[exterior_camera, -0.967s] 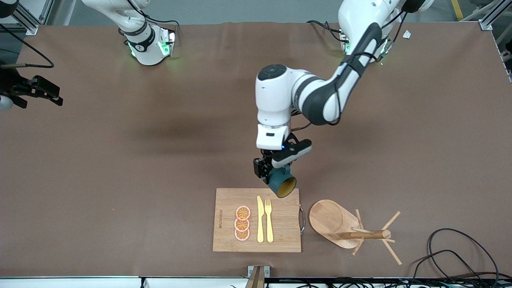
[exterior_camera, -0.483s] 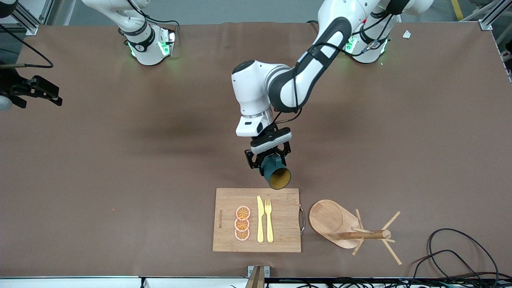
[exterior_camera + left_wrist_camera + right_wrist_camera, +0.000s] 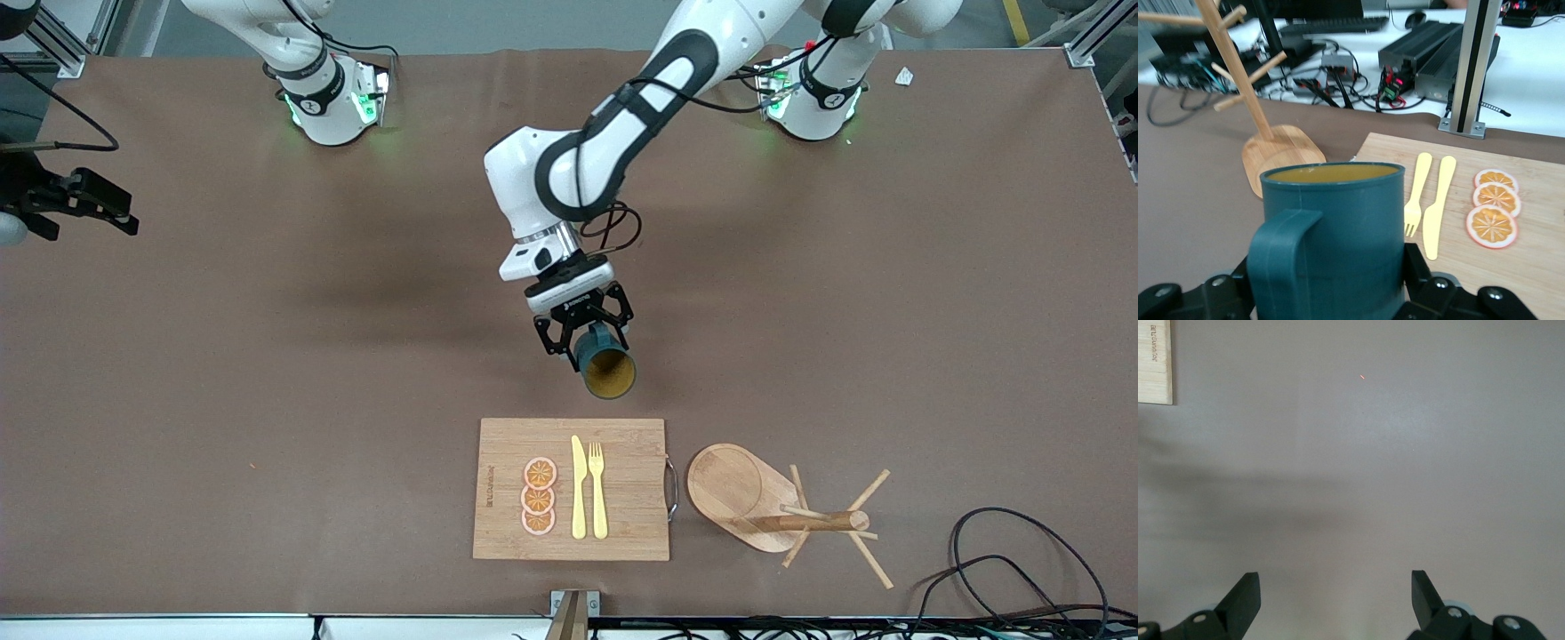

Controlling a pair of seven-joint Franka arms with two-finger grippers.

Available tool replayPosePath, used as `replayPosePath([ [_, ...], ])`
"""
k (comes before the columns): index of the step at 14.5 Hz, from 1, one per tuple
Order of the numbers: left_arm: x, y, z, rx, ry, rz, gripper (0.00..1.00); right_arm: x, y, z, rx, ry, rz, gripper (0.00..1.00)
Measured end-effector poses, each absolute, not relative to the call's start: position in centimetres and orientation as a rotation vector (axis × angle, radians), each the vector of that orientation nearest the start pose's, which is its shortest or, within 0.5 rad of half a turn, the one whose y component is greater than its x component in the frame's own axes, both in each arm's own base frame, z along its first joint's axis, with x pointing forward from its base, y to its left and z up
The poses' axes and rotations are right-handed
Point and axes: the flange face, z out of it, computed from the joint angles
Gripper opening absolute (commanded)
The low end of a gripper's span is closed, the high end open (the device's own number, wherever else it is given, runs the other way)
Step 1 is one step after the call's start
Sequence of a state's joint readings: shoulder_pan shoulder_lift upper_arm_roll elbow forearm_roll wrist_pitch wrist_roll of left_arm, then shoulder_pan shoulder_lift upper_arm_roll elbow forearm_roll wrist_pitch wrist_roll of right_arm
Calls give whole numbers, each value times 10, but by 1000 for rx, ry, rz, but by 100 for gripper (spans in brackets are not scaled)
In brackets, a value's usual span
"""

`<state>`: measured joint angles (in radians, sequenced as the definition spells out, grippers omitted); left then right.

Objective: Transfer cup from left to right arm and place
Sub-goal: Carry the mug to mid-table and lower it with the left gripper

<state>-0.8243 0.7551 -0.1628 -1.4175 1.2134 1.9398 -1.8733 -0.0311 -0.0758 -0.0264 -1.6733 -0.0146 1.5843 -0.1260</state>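
Note:
The cup (image 3: 606,369) is a dark teal mug with a yellowish inside. It hangs in the air on its side over bare table, just off the cutting board's (image 3: 573,489) edge toward the robots' bases, with its mouth facing the front camera. My left gripper (image 3: 582,333) is shut on the cup's body (image 3: 1338,233), a finger on each side and the loop handle (image 3: 1275,260) turned toward the wrist camera. My right gripper (image 3: 123,213) waits at the right arm's end of the table. It stands open (image 3: 1333,583) over bare mat with nothing between its fingers.
The bamboo cutting board carries three orange slices (image 3: 539,496), a yellow knife (image 3: 579,489) and a fork (image 3: 597,491). A wooden mug tree (image 3: 782,511) stands beside the board toward the left arm's end. Black cables (image 3: 1022,569) lie at that corner.
My left arm has carried the cup from over the board's edge out over bare table, toward the robots' bases, turning its mouth more toward the front camera. The right arm has not moved.

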Motion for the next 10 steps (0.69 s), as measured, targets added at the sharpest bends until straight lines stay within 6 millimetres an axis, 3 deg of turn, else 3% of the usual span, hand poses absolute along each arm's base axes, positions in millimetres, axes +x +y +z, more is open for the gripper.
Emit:
replayPosePath([
  [4, 432, -574, 219, -2431, -370, -1315, 47, 530, -33, 618, -3151, -108, 23, 100],
  [10, 347, -604, 150, -2306, -420, -1577, 47, 530, -33, 618, -3151, -108, 23, 100],
])
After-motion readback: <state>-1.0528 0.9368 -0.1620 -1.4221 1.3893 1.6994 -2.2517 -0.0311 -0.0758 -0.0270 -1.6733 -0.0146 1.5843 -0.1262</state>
